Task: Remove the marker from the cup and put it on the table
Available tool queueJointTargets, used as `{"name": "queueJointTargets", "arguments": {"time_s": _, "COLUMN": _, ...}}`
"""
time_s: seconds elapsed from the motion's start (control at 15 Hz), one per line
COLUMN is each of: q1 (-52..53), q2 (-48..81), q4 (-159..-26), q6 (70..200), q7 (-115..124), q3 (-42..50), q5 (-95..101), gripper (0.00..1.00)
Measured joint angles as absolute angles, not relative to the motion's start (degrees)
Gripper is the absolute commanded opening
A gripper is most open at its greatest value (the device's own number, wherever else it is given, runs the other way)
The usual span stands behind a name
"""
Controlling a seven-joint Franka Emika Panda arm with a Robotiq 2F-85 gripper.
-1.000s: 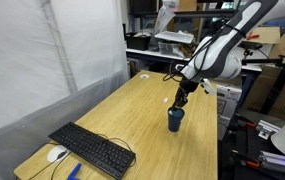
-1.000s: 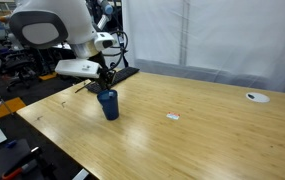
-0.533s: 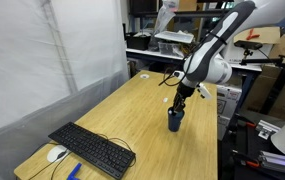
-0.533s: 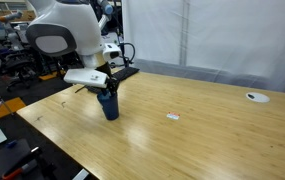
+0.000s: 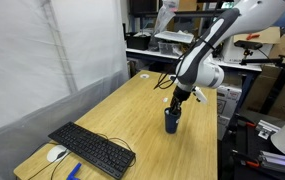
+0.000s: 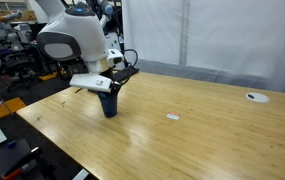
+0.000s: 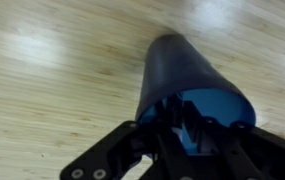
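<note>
Wrist view puts the gripper (image 7: 197, 135) at the cup's (image 7: 187, 80) mouth, its dark fingers (image 7: 172, 140) reaching down past the rim into the blue inside. The picture is blurred there, but the jaws stand partly open; I cannot tell whether they have hold of anything. The marker cannot be made out in any view; nothing like it lies on the table (image 7: 62, 60).

Set against a second ago, the gripper (image 5: 175, 103) sits lower: it hung just above the cup (image 5: 171, 120) then, and now its tips are sunk in the opening. The arm's big white joint housing has swung down and in toward the cup, as both exterior views show. The cup (image 6: 109, 103) stands upright at much the same spot, near the table's (image 6: 182, 140) edge.

From above, the arm comes down steeply, with the wrist bent so the gripper (image 6: 109, 88) points nearly straight down over the cup.

Farther off on the table (image 5: 132, 110) lie a keyboard (image 5: 92, 150) and a white cable-hole cover, well apart from the cup.
</note>
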State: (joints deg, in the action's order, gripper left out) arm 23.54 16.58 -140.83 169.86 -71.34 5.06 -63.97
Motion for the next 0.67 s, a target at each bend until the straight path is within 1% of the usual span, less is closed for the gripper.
{"name": "queueJointTargets", "arguments": {"time_s": 0.13, "q1": 23.5, "q2": 16.8, "q4": -140.4, "q6": 169.9, "q7": -71.9, "q3": 4.9, "q5": -64.7, "gripper": 0.05}}
{"name": "queueJointTargets", "arguments": {"time_s": 0.4, "q1": 23.9, "q2": 16.2, "q4": -140.7, "q6": 170.4, "q7": -71.8, "q3": 4.9, "q5": -64.5, "gripper": 0.05}}
{"name": "queueJointTargets", "arguments": {"time_s": 0.67, "q1": 26.0, "q2": 12.3, "q4": -143.0, "q6": 172.4, "q7": -69.0, "q3": 5.0, "q5": -61.9, "gripper": 0.05}}
